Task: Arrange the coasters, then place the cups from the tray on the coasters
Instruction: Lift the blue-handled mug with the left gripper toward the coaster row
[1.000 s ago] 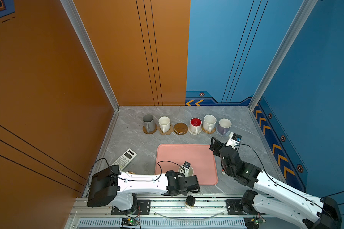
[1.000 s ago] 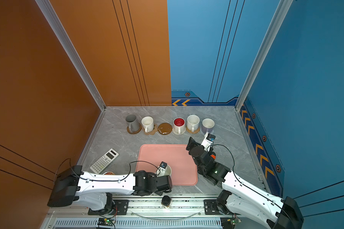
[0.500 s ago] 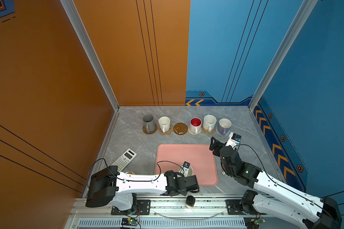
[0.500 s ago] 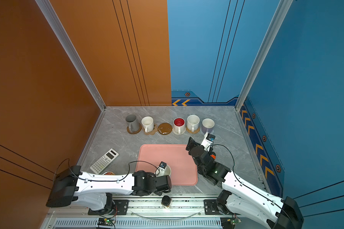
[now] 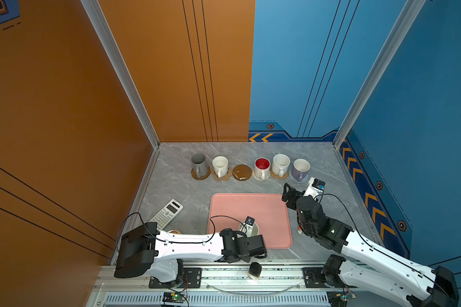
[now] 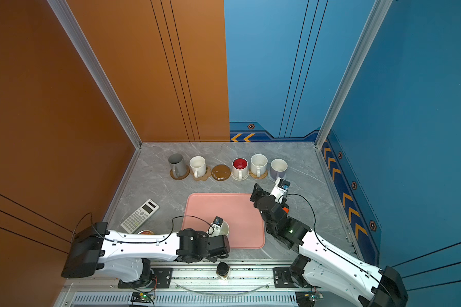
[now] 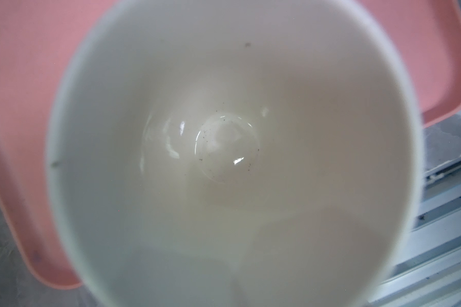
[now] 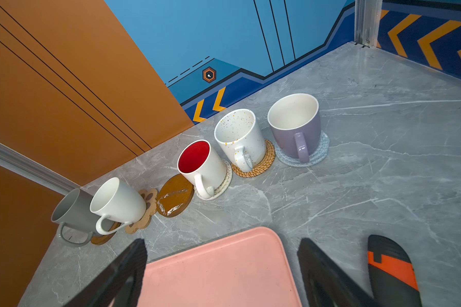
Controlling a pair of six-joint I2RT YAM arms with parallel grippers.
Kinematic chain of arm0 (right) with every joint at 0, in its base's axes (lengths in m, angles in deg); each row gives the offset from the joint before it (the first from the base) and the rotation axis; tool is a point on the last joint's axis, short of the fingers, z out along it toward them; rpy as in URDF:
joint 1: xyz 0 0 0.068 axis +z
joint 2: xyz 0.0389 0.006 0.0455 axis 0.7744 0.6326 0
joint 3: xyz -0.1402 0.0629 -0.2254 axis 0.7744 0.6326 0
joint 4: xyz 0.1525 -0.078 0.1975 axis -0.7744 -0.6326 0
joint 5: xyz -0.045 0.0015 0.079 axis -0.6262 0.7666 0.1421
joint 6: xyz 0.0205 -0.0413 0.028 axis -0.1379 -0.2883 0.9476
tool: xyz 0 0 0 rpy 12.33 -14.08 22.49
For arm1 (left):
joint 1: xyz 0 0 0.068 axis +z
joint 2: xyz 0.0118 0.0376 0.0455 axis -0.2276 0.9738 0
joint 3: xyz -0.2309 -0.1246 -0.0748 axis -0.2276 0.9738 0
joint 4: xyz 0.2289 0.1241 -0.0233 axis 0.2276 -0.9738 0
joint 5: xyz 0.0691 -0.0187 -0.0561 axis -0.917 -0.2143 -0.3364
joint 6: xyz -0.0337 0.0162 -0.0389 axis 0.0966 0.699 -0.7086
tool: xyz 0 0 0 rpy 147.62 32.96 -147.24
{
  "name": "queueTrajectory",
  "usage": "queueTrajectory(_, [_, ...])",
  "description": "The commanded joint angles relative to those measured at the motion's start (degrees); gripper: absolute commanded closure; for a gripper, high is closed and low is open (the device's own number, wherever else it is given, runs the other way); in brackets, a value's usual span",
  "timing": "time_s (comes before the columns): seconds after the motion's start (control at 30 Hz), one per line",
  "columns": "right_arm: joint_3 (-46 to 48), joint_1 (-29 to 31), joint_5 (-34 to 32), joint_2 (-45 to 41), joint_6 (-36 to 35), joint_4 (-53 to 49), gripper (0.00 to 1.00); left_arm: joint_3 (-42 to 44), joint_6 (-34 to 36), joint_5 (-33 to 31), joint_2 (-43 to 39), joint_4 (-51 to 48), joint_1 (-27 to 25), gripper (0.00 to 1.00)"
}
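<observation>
Five cups stand in a back row on coasters: grey (image 5: pixel 198 162), white (image 5: pixel 220 164), red-inside (image 5: pixel 262 165), speckled (image 5: pixel 280 162) and lavender (image 5: pixel 300 168). Between the white and red-inside cups lies a bare glossy brown coaster (image 5: pixel 242 172) (image 8: pixel 175 195). One white cup stands near the front of the pink tray (image 5: pixel 237 207). It fills the left wrist view (image 7: pixel 224 159). My left gripper (image 5: pixel 246 234) is shut at its near rim, fingers hidden. My right gripper (image 5: pixel 297 192) (image 8: pixel 224 268) hangs open over the tray's far right corner, holding nothing.
A calculator (image 5: pixel 167 213) lies left of the tray. A round tin (image 5: pixel 174 232) peeks out behind the left arm. A small dark-capped jar (image 5: pixel 255 269) sits on the front rail. Walls close in the table at the left, back and right.
</observation>
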Motion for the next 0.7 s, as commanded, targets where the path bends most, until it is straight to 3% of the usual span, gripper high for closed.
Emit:
queueTrajectory(0.0, [1.1, -0.4, 0.0, -0.9, 0.5, -1.7, 0.13, 0.1, -0.2, -2.7, -2.1, -0.3, 0.3, 1.0])
queueTrajectory(0.67, [1.5, -0.6, 0.0, -1.6, 0.8, -1.9, 0.13, 1.3, -0.9, -5.6, -5.4, -0.3, 0.6, 1.0])
